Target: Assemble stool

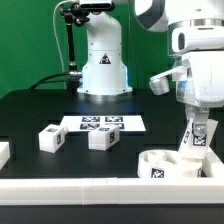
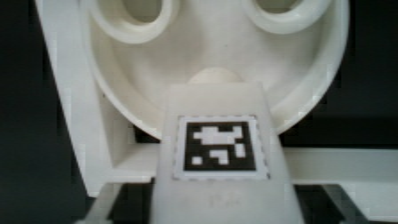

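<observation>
The stool's round white seat (image 1: pixel 160 166) lies at the front of the exterior view's right, against the border rail, and fills the wrist view (image 2: pixel 196 70) with two round holes showing. A white leg (image 1: pixel 199 143) with a marker tag stands upright over the seat's far edge. My gripper (image 1: pixel 200 126) comes down on it from above. In the wrist view the tagged leg (image 2: pixel 217 145) sits between my dark fingers (image 2: pixel 135 200), which press its two sides, so the gripper (image 2: pixel 222 206) is shut on it. Two more legs (image 1: pixel 52 137) (image 1: pixel 103 137) lie loose on the black table.
The marker board (image 1: pixel 100 123) lies flat behind the loose legs. The arm's white base (image 1: pixel 103 65) stands at the back centre. A long white border rail (image 1: pixel 70 186) runs along the front edge, with another white piece (image 1: pixel 3 152) at the exterior view's left.
</observation>
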`<state>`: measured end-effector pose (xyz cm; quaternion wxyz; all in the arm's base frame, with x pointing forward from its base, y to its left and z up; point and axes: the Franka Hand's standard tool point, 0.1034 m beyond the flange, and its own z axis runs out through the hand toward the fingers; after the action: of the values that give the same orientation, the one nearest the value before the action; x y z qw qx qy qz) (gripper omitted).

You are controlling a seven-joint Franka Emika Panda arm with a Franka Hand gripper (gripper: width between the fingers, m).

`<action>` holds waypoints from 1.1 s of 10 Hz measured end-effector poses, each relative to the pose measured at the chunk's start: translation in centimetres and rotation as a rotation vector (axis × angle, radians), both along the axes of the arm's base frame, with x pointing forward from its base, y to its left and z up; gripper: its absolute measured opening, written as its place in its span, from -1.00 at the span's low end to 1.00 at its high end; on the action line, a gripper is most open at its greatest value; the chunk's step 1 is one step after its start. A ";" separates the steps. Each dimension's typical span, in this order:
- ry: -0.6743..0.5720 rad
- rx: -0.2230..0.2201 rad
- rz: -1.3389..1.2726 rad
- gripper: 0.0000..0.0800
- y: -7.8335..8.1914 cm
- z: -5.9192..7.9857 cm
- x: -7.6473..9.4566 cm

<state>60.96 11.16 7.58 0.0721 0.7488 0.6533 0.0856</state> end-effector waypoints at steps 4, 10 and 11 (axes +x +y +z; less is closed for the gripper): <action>0.060 0.049 -0.282 -0.14 -0.8 -0.2 -0.1; 0.095 0.146 -0.718 -0.14 -1.0 -0.3 -0.4; 0.109 0.180 -0.855 -0.14 -1.6 -0.3 -0.6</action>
<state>60.32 9.58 7.33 0.0011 0.9585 0.2774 0.0652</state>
